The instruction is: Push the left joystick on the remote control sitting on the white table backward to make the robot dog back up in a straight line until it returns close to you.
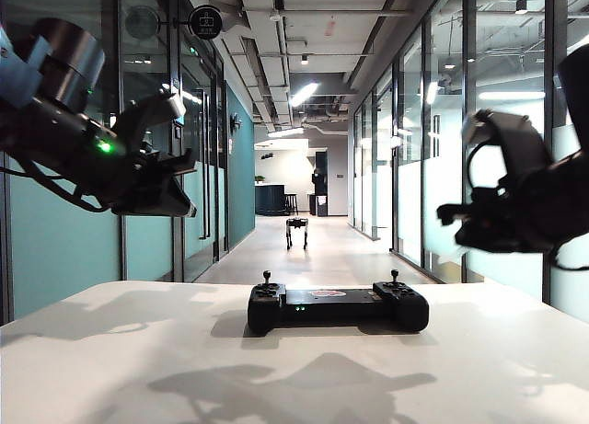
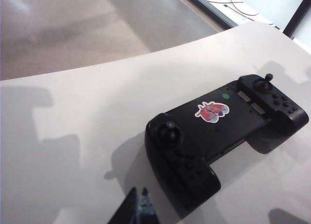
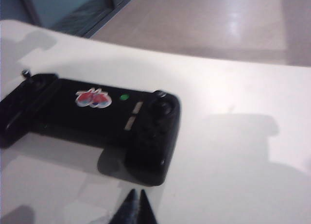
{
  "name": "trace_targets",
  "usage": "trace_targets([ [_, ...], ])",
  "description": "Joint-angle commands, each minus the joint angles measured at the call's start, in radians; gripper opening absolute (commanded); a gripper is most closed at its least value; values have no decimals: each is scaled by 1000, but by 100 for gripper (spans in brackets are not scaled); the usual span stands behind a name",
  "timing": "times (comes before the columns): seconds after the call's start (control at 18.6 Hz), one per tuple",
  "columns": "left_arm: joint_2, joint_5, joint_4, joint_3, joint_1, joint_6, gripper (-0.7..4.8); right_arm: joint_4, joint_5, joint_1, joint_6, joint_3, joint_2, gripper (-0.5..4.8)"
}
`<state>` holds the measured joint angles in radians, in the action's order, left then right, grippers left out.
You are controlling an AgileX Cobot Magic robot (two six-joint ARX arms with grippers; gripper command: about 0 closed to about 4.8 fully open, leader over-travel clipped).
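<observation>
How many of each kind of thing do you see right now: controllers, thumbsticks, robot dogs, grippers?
Wide black gamepad-style remote control on the white table: 1
Short black thumbsticks: 2, left, right
Small black four-legged robot dog down the corridor: 1
Grippers above the table: 2, left, right
Total: 6

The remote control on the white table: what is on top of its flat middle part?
On the remote control lies a red and blue sticker, beside a small green dot. Both grippers hang above, left gripper and right gripper, touching nothing. Its underside against the white table is hidden.
</observation>
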<state>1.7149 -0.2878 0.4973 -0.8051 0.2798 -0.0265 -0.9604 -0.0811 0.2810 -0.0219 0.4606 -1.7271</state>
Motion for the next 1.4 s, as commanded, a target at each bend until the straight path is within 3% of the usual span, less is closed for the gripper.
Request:
trace_targets([
  [0.05, 19, -9, 10, -37, 1, 25, -5, -13, 0, 13, -5, 29, -41, 200],
  [0.22, 35, -9, 5, -76, 3, 27, -5, -10, 0, 19, -8, 77, -103, 328],
  [0.7, 58, -16, 6, -85, 4, 27, -5, -5, 0, 32, -39, 191, -251, 327],
  [1.4, 58, -31, 6, -86, 4, 27, -5, 156, -4, 31, -56, 390, -364, 327],
])
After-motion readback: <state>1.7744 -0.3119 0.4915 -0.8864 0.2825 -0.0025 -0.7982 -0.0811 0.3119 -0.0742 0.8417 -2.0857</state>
